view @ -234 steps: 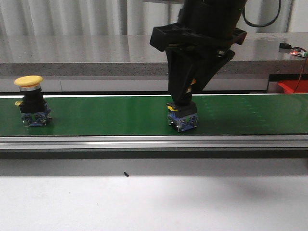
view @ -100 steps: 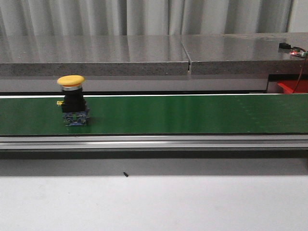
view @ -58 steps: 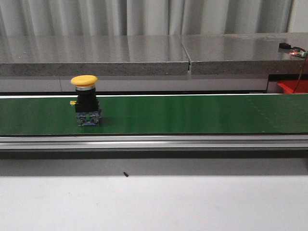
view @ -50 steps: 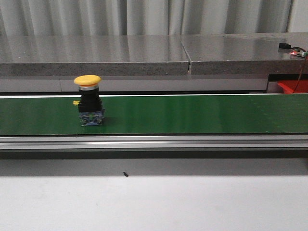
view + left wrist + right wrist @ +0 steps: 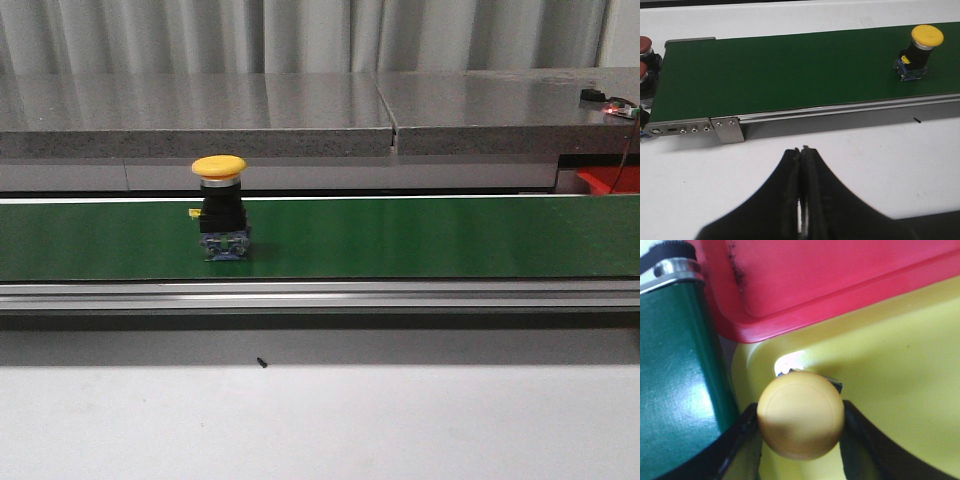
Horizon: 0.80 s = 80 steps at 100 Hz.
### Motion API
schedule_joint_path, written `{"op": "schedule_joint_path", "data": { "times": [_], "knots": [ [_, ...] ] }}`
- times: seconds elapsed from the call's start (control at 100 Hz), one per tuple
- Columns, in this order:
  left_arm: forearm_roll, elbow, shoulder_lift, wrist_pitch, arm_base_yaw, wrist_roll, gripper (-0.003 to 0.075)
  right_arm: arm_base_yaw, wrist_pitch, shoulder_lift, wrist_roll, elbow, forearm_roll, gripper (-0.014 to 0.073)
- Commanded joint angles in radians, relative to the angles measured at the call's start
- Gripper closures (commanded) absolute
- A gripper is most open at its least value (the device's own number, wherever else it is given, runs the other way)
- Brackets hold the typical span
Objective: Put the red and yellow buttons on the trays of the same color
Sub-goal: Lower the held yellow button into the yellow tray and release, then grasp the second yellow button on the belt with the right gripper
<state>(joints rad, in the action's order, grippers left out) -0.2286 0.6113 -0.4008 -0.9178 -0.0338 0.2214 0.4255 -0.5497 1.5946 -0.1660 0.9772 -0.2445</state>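
A yellow button (image 5: 220, 215) with a black body stands upright on the green belt (image 5: 420, 237); it also shows in the left wrist view (image 5: 921, 50). My left gripper (image 5: 801, 150) is shut and empty over the white table, short of the belt. My right gripper (image 5: 800, 412) is shut on a second yellow button (image 5: 801, 421) and holds it over a corner of the yellow tray (image 5: 900, 365). The red tray (image 5: 840, 280) lies just beyond. Neither arm shows in the front view.
Two red buttons (image 5: 643, 46) sit past the belt's end, partly cut off in the left wrist view. The belt's roller end (image 5: 675, 365) is close beside the yellow tray. A grey ledge (image 5: 300, 110) runs behind the belt. A corner of the red tray (image 5: 606, 180) shows at the far right.
The yellow button on the belt has ridden steadily to the right. The right arm, which gripped another button on the belt 2.3 s ago, has left the front view with it.
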Motion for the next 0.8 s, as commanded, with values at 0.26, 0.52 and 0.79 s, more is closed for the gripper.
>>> {"op": "schedule_joint_path", "data": {
  "times": [0.26,0.52,0.79],
  "knots": [
    [-0.020,0.026,-0.008,0.061,0.009,-0.001,0.0739,0.007,0.024,-0.031,-0.001,0.019,-0.020,0.0099],
    [-0.020,0.026,-0.008,0.061,0.009,-0.001,0.0739,0.007,0.016,-0.072,-0.001,0.018,-0.021,0.0066],
    [-0.020,0.026,-0.008,0.061,0.009,-0.001,0.0739,-0.048,0.000,-0.194,-0.037,0.016,-0.020,0.0066]
  ]
}}
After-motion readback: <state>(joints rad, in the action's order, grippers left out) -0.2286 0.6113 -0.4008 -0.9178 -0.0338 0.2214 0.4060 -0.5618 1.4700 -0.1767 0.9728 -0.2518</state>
